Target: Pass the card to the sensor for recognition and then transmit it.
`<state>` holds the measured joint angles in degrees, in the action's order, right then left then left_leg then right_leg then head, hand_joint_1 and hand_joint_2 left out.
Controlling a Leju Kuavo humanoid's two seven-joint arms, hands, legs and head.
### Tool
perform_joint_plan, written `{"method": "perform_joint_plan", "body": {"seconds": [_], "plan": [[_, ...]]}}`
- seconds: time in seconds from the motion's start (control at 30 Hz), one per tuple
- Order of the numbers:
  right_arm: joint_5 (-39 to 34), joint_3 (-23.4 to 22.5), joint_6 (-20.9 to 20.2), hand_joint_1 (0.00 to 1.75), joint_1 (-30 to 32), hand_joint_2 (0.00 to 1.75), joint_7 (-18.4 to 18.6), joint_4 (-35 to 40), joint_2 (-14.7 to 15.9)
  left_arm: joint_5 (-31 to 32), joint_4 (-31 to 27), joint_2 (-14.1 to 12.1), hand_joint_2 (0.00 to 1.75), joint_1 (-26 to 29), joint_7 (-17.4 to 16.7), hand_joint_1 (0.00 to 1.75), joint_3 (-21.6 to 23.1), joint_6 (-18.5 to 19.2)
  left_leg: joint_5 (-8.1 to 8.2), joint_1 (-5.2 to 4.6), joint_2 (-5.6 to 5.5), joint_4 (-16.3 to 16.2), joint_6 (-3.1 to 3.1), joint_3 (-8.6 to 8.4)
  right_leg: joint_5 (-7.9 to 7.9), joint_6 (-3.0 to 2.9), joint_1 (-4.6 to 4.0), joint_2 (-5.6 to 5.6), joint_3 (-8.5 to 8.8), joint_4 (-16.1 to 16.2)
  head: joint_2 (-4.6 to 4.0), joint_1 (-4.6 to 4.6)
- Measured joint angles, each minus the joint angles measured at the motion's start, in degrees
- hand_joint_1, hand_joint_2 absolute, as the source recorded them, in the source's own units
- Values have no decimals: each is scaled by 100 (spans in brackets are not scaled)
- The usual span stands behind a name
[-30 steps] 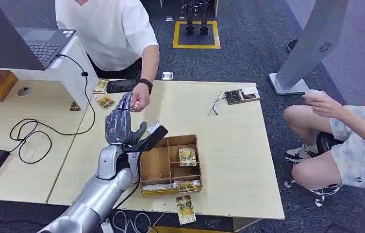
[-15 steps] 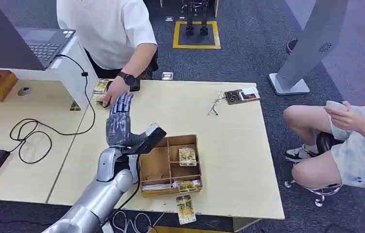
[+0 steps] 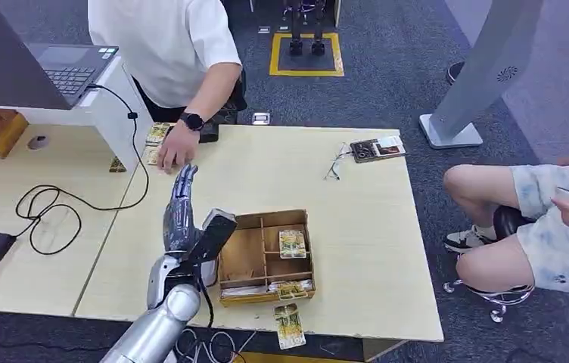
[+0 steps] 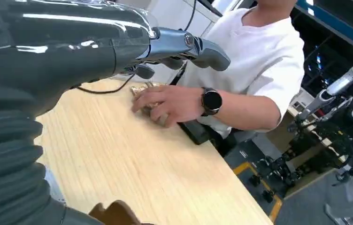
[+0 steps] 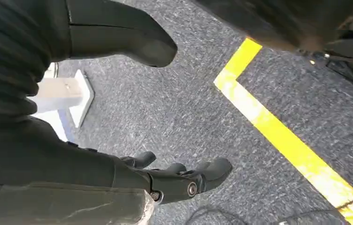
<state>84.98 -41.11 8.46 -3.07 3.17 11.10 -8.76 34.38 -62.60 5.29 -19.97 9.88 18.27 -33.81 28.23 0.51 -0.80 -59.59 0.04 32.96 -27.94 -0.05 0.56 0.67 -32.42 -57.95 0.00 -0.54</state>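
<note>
The left robot hand point(image 3: 183, 215) hovers with fingers extended and empty over the bench point(image 3: 357, 227), the card point(image 3: 162, 155) just ahead beneath the person's hand point(image 3: 174, 153).

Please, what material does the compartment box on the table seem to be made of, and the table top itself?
The compartment box looks like thin brown wood or fibreboard, matt: flat slotted dividers, no gloss. The table top looks like pale wood-grain laminate or veneer, smooth: fine straight streaks, which the left wrist view also shows.

No legible text, label, brand, number or sign on anything in these views.
</note>
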Motion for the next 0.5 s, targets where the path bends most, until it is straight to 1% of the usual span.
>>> {"method": "perform_joint_plan", "body": {"seconds": [0.1,0.23,0.3,0.4,0.5], "plan": [[-4,-35,-7,0,-56,175,-2,0,0,-143,-79,-57,175,73,61,0,0,2,-1,0,-1,0,0,1,1,0,0,-1,2,-1,0,2],[-118,-66,-136,0,-144,175,-2,15,2,-518,-179,-196,175,271,354,0,-59,-61,-1,0,2,0,-1,-1,1,-1,0,3,0,-2,0,2],[-155,-92,-212,0,-221,175,-2,31,2,-606,-234,-300,175,396,422,0,-107,-81,0,0,1,0,-1,0,0,-1,0,1,0,-2,0,2],[-399,-182,-341,0,-300,175,-26,59,18,-717,-302,-448,175,589,481,0,-192,-68,0,1,1,0,-1,-2,0,-1,0,3,-2,-2,0,2],[-941,-381,-553,0,-315,175,-166,61,53,-874,-302,-536,175,691,597,0,-284,-50,0,2,-5,0,-1,0,-1,-1,-1,-2,-1,-2,0,0]]}}
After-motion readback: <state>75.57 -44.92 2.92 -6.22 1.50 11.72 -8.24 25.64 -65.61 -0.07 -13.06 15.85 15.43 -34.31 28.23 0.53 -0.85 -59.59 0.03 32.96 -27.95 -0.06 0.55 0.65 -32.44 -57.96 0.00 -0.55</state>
